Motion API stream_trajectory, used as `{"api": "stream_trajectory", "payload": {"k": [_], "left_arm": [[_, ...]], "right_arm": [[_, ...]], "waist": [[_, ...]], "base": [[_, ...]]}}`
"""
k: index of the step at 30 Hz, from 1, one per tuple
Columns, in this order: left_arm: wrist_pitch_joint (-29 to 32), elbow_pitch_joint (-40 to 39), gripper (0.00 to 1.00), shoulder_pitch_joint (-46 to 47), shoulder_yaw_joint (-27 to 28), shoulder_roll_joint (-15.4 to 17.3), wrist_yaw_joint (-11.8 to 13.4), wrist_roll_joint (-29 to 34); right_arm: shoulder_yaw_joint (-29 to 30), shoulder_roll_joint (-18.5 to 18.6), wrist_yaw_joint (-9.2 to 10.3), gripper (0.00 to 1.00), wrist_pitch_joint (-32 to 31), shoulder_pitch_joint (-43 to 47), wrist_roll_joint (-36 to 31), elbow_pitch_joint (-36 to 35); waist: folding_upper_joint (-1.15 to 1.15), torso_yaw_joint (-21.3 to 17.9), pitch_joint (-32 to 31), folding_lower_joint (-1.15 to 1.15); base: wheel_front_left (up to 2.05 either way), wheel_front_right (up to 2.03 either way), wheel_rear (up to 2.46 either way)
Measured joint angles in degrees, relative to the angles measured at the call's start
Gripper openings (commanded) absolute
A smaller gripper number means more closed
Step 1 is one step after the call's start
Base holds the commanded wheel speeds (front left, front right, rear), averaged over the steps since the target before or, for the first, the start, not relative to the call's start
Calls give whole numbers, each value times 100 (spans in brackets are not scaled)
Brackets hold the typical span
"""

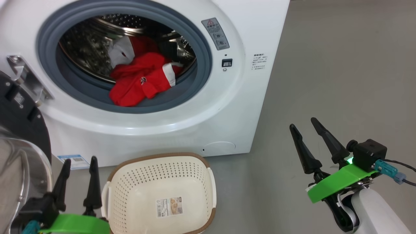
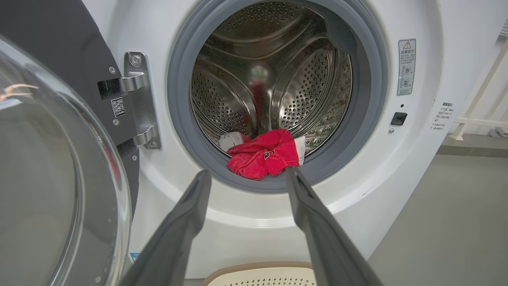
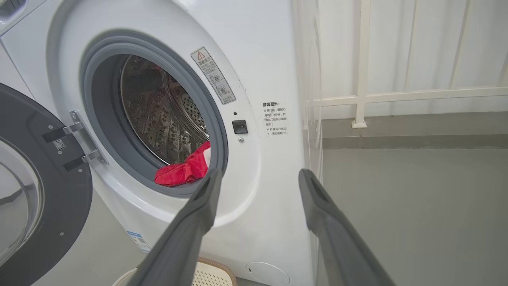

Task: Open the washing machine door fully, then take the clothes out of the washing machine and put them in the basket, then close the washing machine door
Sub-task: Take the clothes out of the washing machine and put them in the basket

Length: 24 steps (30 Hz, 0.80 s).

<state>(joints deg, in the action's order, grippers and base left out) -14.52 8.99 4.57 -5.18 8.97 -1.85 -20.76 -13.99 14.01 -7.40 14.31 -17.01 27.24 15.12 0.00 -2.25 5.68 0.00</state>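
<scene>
- A plain grey floor lies before me. A white railing stands at the back, beyond the machine's right side.
- The washing machine stands on this floor with its round opening toward me. A grey-blue seal rings the opening.
- The washing machine door is swung open to my left on a steel hinge. Its black inner face and clear glass bowl are turned toward me.
- The clothes, red with white trim, lie at the bottom front of the steel drum. One fold spills onto the lower part of the seal.
- The basket sits upright on the floor just before the machine, below the opening. A label sticker shows on its bottom.
- My left gripper hovers in front of the machine, well above the height of the basket, about level with the lower part of the opening. Its jaws are spread and grip nothing. Its fingers point at the opening, and in the left wrist view the clothes show between their tips.
- My right gripper hovers over bare floor to the right of the machine, well apart from the basket. Its jaws are spread and grip nothing.
</scene>
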Motion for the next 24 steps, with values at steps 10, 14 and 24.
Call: {"api": "stream_trajectory", "payload": {"k": [10,14,24], "left_arm": [[144,69,100,599,-85,5,14,3],[247,79,100,854,-127,38,13,4],[637,550,100,1885,-248,171,-73,27]], "right_arm": [[57,-3,0,100,0,-82,-1,-69],[143,-31,0,100,0,-100,-4,-120],[233,-148,0,100,0,-406,-86,-242]], "waist": [[0,-76,361,0],[0,-120,554,0],[0,-253,1100,0]], "base": [[0,0,0],[0,0,0],[0,0,0]]}}
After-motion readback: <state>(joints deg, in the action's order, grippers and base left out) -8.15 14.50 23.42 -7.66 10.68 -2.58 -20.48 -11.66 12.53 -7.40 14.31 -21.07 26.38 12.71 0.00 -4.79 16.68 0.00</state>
